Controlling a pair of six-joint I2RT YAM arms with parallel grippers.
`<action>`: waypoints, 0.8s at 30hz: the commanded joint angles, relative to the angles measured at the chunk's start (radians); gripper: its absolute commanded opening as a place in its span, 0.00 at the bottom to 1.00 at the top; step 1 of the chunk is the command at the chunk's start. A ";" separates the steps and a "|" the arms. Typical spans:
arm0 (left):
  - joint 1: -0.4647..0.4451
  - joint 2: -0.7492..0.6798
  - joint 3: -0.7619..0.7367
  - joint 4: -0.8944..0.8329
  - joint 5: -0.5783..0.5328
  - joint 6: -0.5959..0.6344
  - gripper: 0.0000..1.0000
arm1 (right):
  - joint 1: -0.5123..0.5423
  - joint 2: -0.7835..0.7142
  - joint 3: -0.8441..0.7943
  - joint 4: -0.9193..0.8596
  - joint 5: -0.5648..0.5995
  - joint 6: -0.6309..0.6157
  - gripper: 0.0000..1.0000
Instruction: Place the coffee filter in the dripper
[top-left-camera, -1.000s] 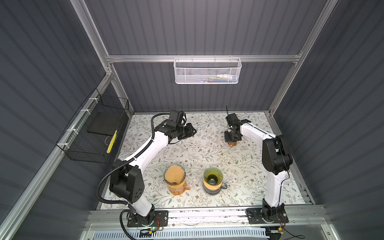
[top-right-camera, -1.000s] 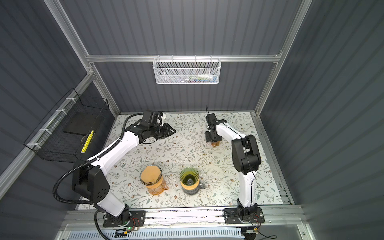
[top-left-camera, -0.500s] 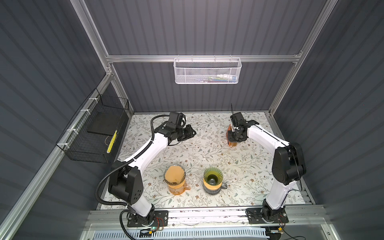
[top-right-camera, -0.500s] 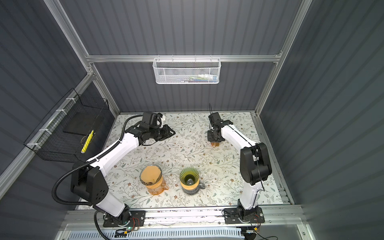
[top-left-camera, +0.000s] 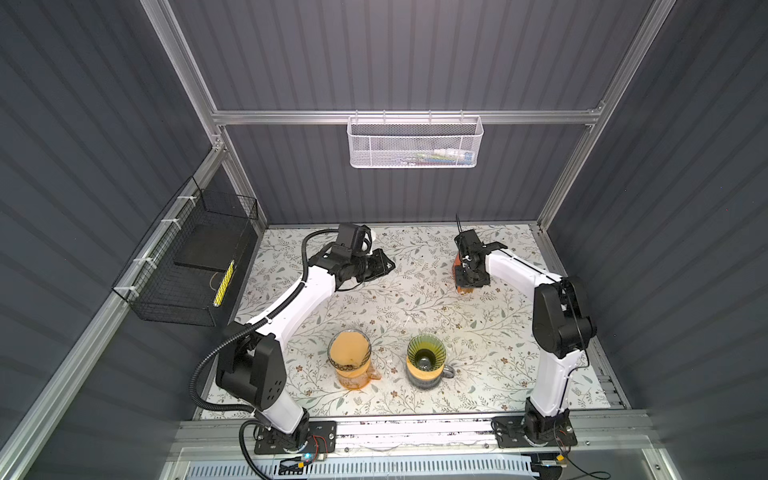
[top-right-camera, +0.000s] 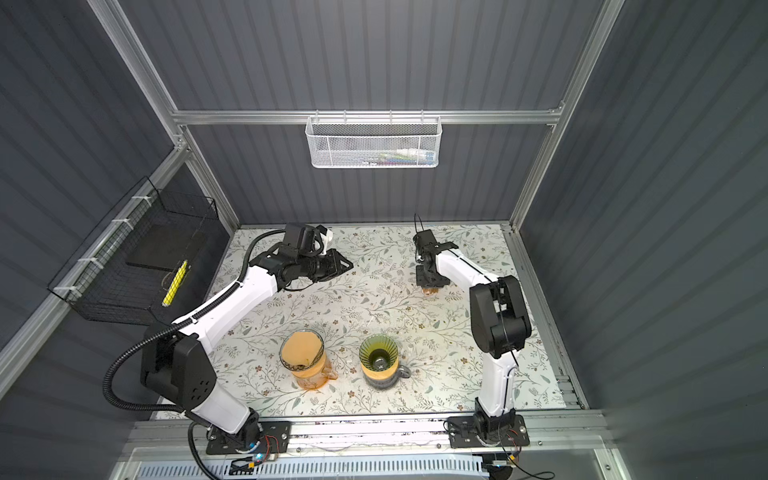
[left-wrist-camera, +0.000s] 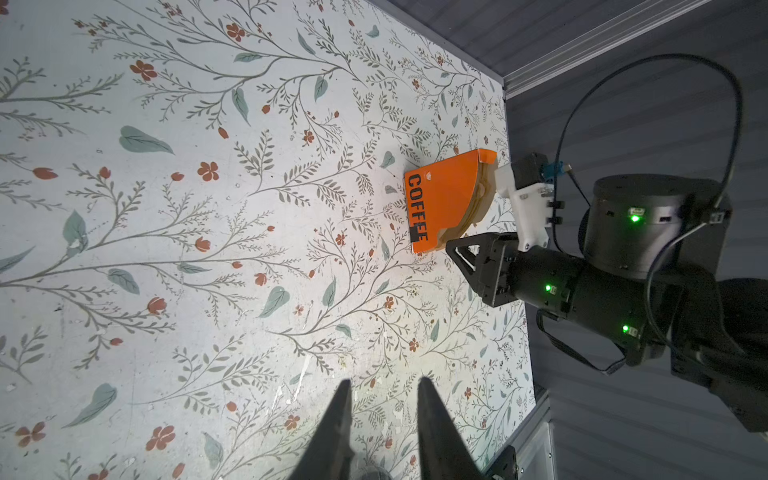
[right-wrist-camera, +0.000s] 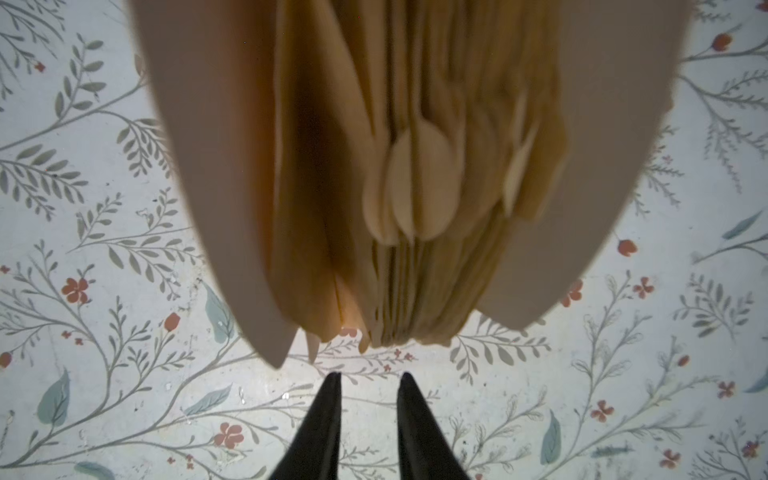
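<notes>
Jaws of the right gripper (right-wrist-camera: 370, 376) stand a little apart with nothing between them. Just ahead of their tips is the stack of tan coffee filters (right-wrist-camera: 415, 187), fanned out between the pale card walls of the filter box (right-wrist-camera: 208, 166). The right wrist view is too blurred to tell whether the tips touch the paper. No single filter has been taken from the stack. In both top views this gripper (top-left-camera: 467, 286) (top-right-camera: 430, 282) points down over the box. In the left wrist view the box is orange and printed COFFEE (left-wrist-camera: 444, 199), and it stands on the flowered table (left-wrist-camera: 166, 208).

The left gripper (left-wrist-camera: 383, 382) has its jaws slightly parted too, with nothing in them, and it hangs above bare table. The box is well ahead of its tips. In a top view, the left gripper (top-left-camera: 390, 266) points across towards the right one, and a wide stretch of table lies between them.

Farther from both pairs of jaws, back towards the arm bases, the green dripper (top-left-camera: 424, 357) (top-right-camera: 378, 353) sits on a mug (top-left-camera: 446, 371) with no filter inside. An orange-tinted jug (top-left-camera: 350, 365) stands just beside it, on the left arm's side.

A white mesh basket (top-left-camera: 413, 143) hangs on the back wall beyond the grippers. A black wire basket (top-left-camera: 195, 266) hangs on the side wall past the left arm.
</notes>
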 joint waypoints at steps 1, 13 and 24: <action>0.005 -0.013 0.000 -0.008 0.021 0.014 0.28 | 0.003 0.012 0.038 -0.007 0.029 0.006 0.27; 0.006 -0.009 0.003 -0.021 0.020 0.024 0.28 | 0.002 0.056 0.054 0.006 0.032 0.015 0.23; 0.009 -0.019 -0.013 -0.022 0.017 0.023 0.28 | 0.003 0.085 0.087 -0.007 0.039 0.013 0.20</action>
